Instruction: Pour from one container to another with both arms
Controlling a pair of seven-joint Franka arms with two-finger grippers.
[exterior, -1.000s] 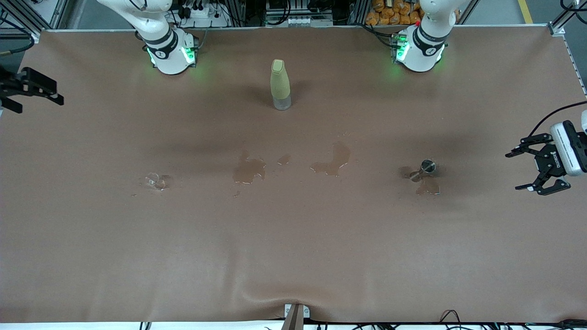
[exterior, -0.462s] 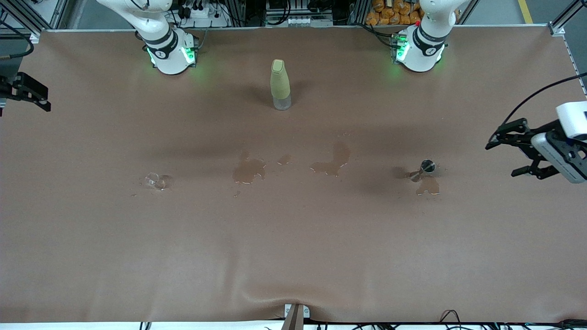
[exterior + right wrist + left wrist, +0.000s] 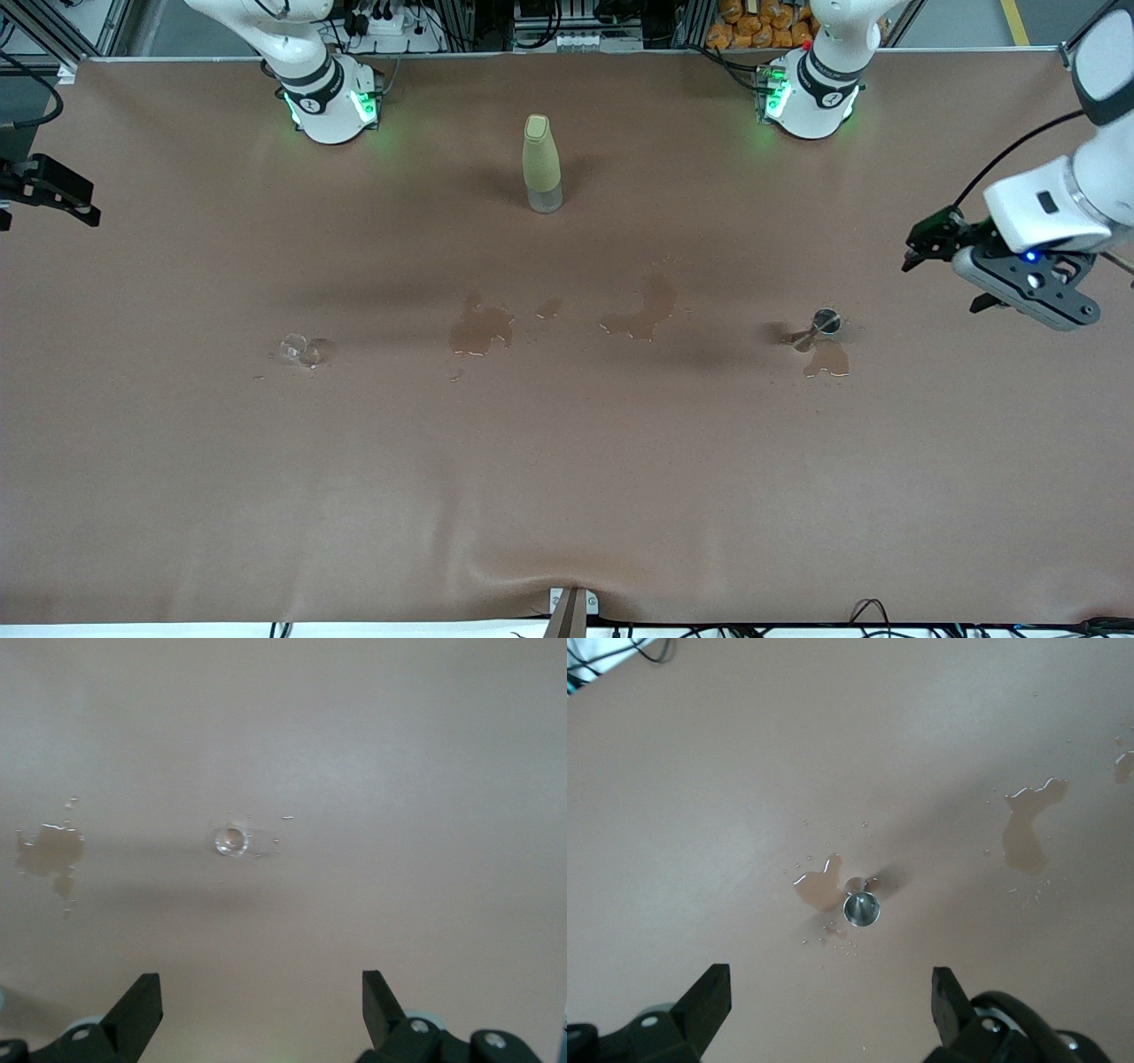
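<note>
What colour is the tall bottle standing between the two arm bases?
Pale olive-green, with a clear base; the bottle shows best in the front view.

- Left arm (image 3: 1059, 199) reaches in at its own end of table; left gripper (image 3: 831, 1003) up in air, fingers (image 3: 709, 997) spread wide, holding nothing.
- Right gripper (image 3: 262, 1008) at opp. end, mostly cut off in front view, probably raised too; fingers (image 3: 140, 1003) apart, empty.

The left gripper (image 3: 941, 266) has swung up and turned since a second ago, moving from the table edge toward the small metal cup (image 3: 826, 322) and now showing side-on. The right gripper (image 3: 49, 190) drew back toward the table's edge, then barely shifted.
</note>
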